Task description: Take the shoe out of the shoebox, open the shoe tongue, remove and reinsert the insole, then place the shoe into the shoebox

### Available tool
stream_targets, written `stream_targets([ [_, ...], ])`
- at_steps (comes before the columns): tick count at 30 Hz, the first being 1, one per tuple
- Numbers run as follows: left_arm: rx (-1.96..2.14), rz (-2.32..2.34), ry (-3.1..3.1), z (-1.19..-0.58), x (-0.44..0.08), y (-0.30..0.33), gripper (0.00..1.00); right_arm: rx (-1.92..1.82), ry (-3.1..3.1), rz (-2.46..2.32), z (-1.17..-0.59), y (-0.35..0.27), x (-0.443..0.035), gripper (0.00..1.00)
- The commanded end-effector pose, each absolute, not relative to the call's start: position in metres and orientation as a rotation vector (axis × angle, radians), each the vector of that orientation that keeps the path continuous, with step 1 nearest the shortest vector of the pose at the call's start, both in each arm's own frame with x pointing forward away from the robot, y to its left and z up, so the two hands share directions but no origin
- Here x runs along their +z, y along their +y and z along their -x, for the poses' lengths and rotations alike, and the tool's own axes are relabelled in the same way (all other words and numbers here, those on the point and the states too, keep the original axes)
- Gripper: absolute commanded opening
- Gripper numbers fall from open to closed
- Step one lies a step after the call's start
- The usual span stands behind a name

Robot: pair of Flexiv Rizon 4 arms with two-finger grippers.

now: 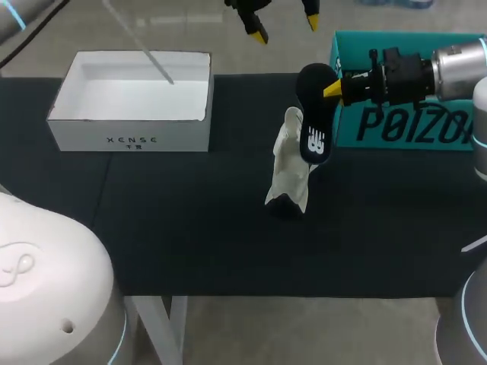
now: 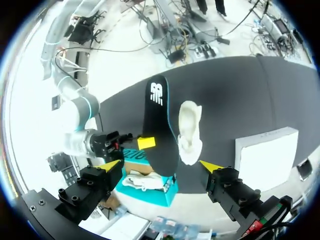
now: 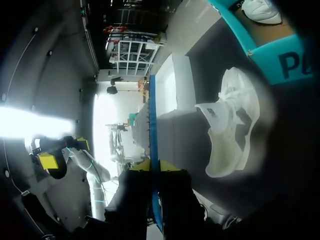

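Shoe [image 1: 289, 163], white, lies mid-tabletop [image 1: 190, 228] between a white box [image 1: 133, 99] at far left and the teal shoebox [image 1: 411, 122] at far right, while the right gripper [image 1: 332, 90] has its jaws pinching the black insole [image 1: 313, 114] beside the shoe's far end and the left gripper [image 1: 286, 26] hovers farther back, jaws wide.

Shoe [image 1: 289, 171] on table [image 1: 190, 236] between box [image 1: 133, 135] left and shoebox [image 1: 403, 131] right (insole [image 1: 313, 114] beside it)

Dark matt cloth covers the tabletop [image 1: 190, 228]. The shoe [image 1: 291, 169] looks soft and matt, the insole [image 1: 312, 110] smooth; the white box [image 1: 129, 141] and teal box [image 1: 411, 131] are matt cardboard.
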State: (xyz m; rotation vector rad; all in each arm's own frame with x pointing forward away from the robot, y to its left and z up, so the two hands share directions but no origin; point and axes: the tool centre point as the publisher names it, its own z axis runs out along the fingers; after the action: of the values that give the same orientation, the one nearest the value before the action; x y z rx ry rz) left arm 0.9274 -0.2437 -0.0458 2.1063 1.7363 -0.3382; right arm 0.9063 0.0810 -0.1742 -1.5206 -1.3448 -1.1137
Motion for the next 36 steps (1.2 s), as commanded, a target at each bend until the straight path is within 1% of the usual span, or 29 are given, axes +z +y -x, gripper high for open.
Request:
stream_targets([
  [1, -0.644, -1.828, 1.367, -0.92, -0.061, -0.224, 1.0, -1.104, -1.351, 1.531, -0.904, 0.081, -0.171, 0.0],
  [7, -0.644, -1.828, 1.367, -0.92, -0.061, -0.224, 1.0, -1.107, -1.351, 1.535, -0.902, 0.079, -0.172, 0.0],
  [8, -0.665, -1.772, 1.42, -0.916, -0.069, -0.225, 1.0, -1.115, -1.337, 1.532, -0.902, 0.079, -0.171, 0.0],
  [11, -0.981, -1.385, 1.546, -0.911, -0.078, -0.233, 1.0, -1.158, -1.299, 1.481, -0.901, 0.077, -0.166, 0.0],
  [15, -1.114, -1.107, 1.516, -0.911, -0.087, -0.237, 1.0, -1.186, -1.296, 1.444, -0.902, 0.072, -0.158, 0.0],
  [19, -1.136, -0.94, 1.379, -0.913, -0.088, -0.237, 1.0, -1.21, -1.308, 1.408, -0.903, 0.07, -0.147, 0.0],
  [23, -1.103, -0.895, 1.26, -0.916, -0.087, -0.24, 1.0, -1.232, -1.306, 1.364, -0.905, 0.072, -0.139, 0.0],
  [36, -0.965, -1.066, 0.966, -0.932, -0.105, -0.268, 1.0, -1.267, -1.296, 1.262, -0.904, 0.083, -0.121, 0.0],
])
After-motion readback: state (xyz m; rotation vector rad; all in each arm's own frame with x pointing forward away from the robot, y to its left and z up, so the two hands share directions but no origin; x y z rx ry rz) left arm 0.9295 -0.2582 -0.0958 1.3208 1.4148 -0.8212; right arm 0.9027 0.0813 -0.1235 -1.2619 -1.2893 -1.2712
